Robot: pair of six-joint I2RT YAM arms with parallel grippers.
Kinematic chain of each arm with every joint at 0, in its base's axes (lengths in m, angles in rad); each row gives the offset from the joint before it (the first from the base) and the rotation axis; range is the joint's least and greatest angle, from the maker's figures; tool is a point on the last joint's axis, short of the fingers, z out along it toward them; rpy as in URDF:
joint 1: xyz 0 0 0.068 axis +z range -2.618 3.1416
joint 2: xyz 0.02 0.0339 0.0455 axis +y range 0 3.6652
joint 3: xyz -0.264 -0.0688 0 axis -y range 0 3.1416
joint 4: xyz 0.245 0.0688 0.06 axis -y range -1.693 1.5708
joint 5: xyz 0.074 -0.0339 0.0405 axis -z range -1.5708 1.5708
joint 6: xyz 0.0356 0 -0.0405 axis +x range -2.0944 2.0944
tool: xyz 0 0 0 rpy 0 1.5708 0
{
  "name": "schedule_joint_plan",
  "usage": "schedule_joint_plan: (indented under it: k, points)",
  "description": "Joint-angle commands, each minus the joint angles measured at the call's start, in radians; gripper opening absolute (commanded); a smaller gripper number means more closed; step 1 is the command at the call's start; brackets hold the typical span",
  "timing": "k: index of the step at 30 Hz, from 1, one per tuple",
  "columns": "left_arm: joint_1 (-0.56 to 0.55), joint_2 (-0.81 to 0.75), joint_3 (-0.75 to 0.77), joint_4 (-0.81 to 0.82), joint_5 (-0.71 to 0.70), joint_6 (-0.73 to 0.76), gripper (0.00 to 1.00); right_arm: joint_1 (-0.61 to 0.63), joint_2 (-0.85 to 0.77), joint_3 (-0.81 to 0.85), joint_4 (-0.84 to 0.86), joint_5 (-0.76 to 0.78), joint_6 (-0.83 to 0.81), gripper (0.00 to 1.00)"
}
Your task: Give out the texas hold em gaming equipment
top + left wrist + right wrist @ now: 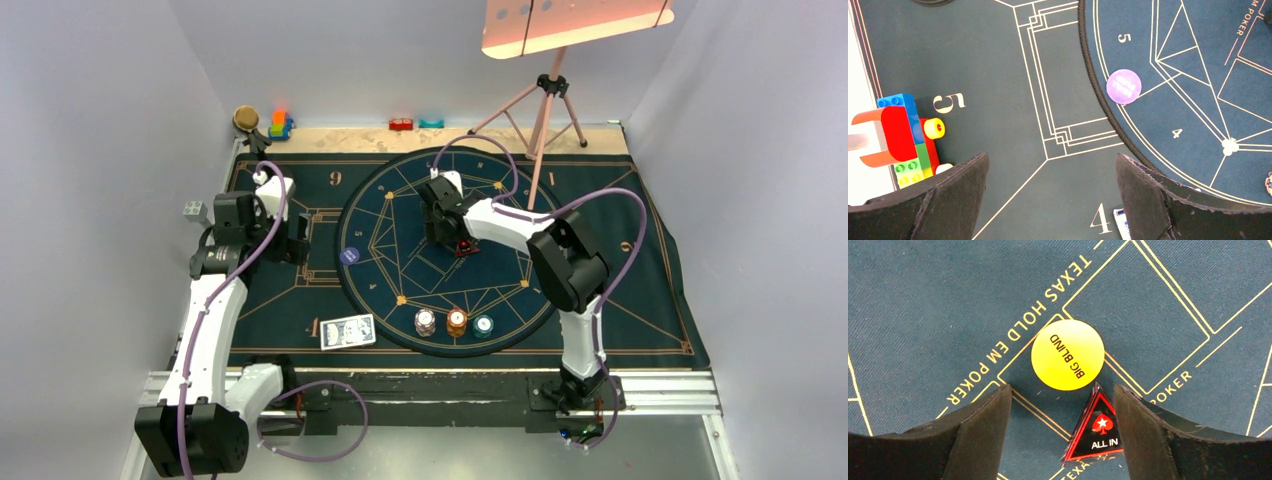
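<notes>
We see the right gripper [1062, 395] low over the middle of the round poker mat [400, 190], its two dark fingers [973, 440] standing apart with a clear gap between them. The red triangular ALL IN token [1096, 427] lies on the mat inside that gap, close to the finger on the right of the wrist view. We cannot tell whether it touches that finger, and the other finger is well clear of it. Just past the token's tip sits the yellow BIG BLIND button [1068, 354], flat beside the printed TEXAS HOLD EM POKER lettering.

The left gripper [1052, 160] hangs over the rectangular mat [998, 60] to the left of the round one. Its fingers are spread wide, and cloth, gold lines and a card's corner show between them. A purple chip [1123, 86] lies just inside the round mat's rim, between the printed 5 and 4. Toy blocks [903, 135] stand at the rectangular mat's border beside another 5.

Toward the arms' bases, a deck of cards [348, 331] with a blue-and-white back lies on the rectangular mat, just outside the round mat's rim. Three chip stacks stand in a row inside that rim, just beside one another: white stack [426, 322], orange stack [457, 322], teal stack [483, 325].
</notes>
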Motion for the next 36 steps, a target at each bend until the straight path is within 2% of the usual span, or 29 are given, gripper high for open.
schedule_joint_plan:
  k: [1,6,12,16,23,27,30,31,32,33,36]
  points:
    - [0.009,0.003,-0.002,0.025,0.014,-0.002,1.00,-0.032,0.035,0.012,0.007,0.033,-0.018,0.73]
    - [0.009,0.003,-0.002,0.027,0.011,-0.004,1.00,-0.052,0.060,0.033,0.013,0.017,-0.029,0.58]
    - [0.010,0.009,0.000,0.028,0.009,-0.002,1.00,-0.062,0.103,0.081,0.010,0.009,-0.046,0.46]
    - [0.010,0.009,-0.003,0.027,0.006,-0.001,1.00,-0.081,0.169,0.176,-0.016,0.014,-0.063,0.43]
    - [0.011,0.020,-0.003,0.029,0.008,0.002,1.00,-0.134,0.361,0.511,-0.130,-0.004,-0.103,0.42]
    - [0.010,0.022,-0.003,0.029,0.006,0.003,1.00,-0.138,0.415,0.627,-0.172,-0.010,-0.118,0.42]
    - [0.010,0.023,-0.001,0.030,0.006,0.003,1.00,-0.139,0.403,0.641,-0.175,-0.003,-0.135,0.44]
    - [0.010,0.024,-0.001,0.031,0.006,0.003,1.00,-0.139,0.389,0.638,-0.178,-0.001,-0.136,0.47]
    - [0.011,0.023,-0.001,0.031,0.007,0.001,1.00,-0.139,0.366,0.617,-0.171,-0.001,-0.136,0.52]
    - [0.010,0.023,0.000,0.031,0.006,0.000,1.00,-0.139,0.332,0.583,-0.154,0.003,-0.135,0.62]
    - [0.010,0.021,0.002,0.028,0.009,0.001,1.00,-0.139,0.216,0.441,-0.101,0.003,-0.121,0.75]
